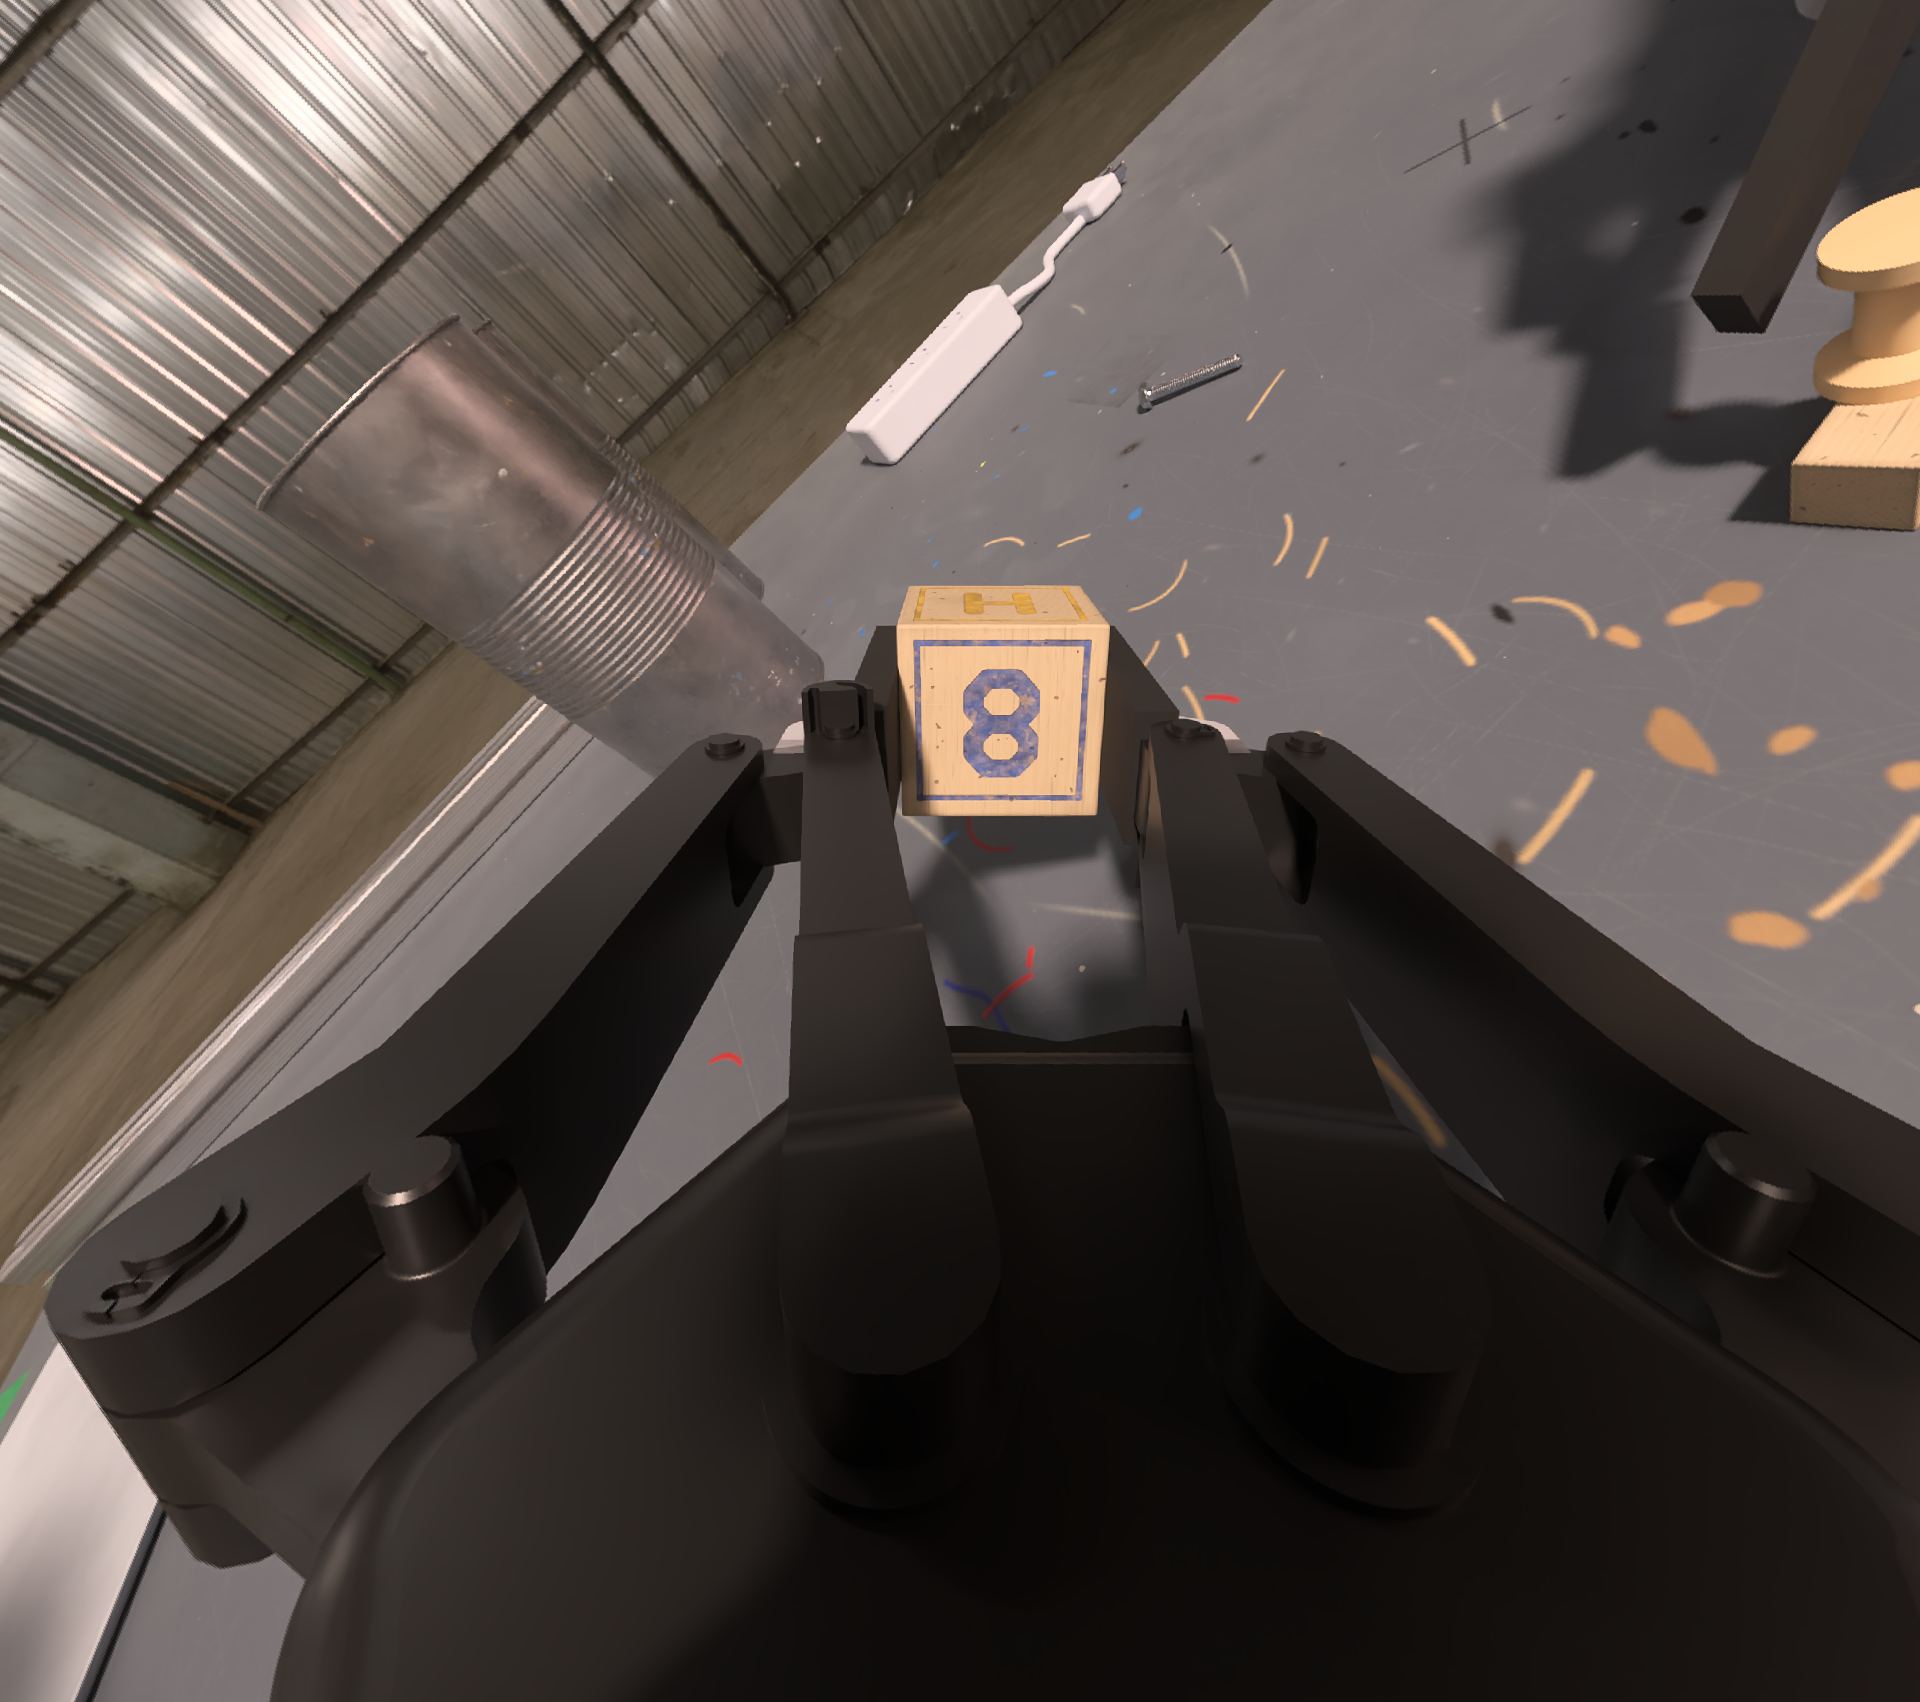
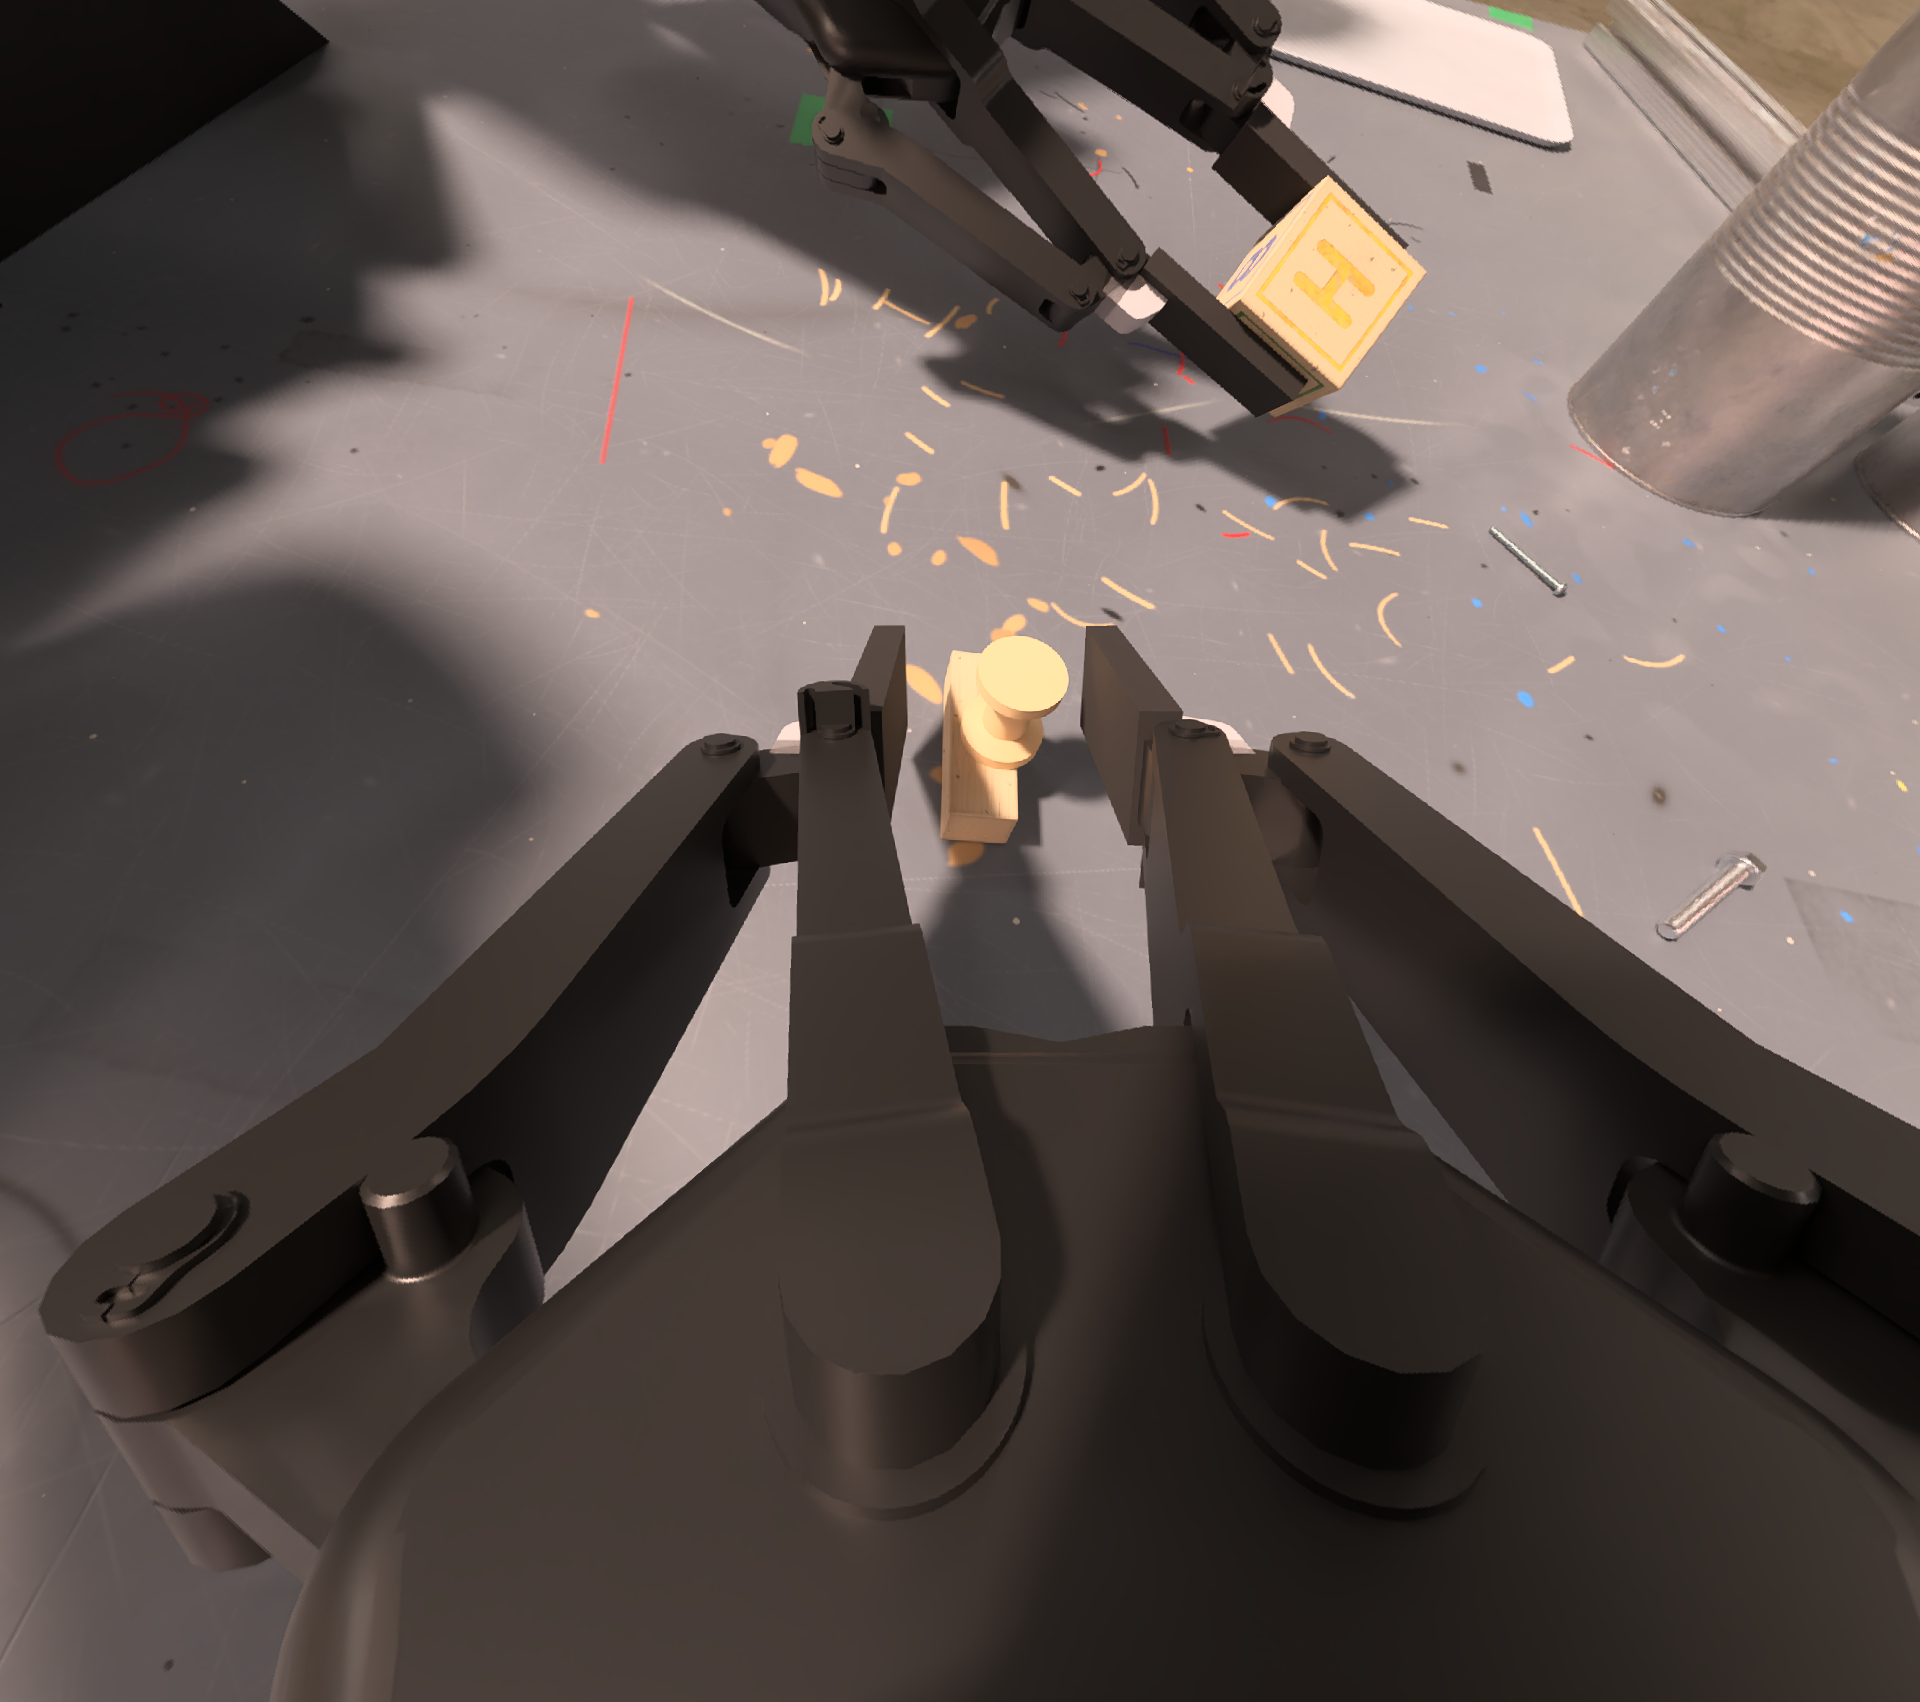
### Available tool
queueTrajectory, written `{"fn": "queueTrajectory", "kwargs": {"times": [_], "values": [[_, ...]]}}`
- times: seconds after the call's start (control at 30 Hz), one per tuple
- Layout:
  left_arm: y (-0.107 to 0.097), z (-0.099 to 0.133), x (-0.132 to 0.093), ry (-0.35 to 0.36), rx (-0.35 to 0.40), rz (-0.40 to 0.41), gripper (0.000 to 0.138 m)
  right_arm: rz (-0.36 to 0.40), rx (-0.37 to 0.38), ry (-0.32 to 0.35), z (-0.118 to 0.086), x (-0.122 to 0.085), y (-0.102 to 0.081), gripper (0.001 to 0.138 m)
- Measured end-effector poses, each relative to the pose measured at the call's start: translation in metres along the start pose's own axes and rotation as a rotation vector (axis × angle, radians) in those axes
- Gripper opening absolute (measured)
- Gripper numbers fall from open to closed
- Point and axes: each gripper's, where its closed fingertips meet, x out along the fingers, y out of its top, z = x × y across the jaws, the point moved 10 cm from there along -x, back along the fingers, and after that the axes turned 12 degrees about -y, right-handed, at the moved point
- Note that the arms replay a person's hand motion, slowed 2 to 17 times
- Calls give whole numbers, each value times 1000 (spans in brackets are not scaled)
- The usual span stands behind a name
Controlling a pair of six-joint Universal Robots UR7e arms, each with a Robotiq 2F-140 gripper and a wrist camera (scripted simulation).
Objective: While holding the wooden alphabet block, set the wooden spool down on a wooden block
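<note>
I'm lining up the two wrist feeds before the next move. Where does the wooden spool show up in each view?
Left wrist view: the wooden spool is at the far right edge, standing on the wooden block.
Right wrist view: the spool is at centre, on the block, between the open fingers of the right claw, apart from both.
Shared landmark: the alphabet block held in the left claw.

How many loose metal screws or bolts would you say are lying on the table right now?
2. A thin screw lies on the grey table near the metal can; a thicker bolt lies beside the right gripper. Others may be hidden behind the grippers.
</note>
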Motion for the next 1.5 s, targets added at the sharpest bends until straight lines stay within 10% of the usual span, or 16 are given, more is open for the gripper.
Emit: {"fn": "queueTrajectory", "kwargs": {"times": [1.5], "values": [[0, -1, -1, 5, 7, -2, 45, 20, 10, -42, 1, 1, 0, 45]]}}
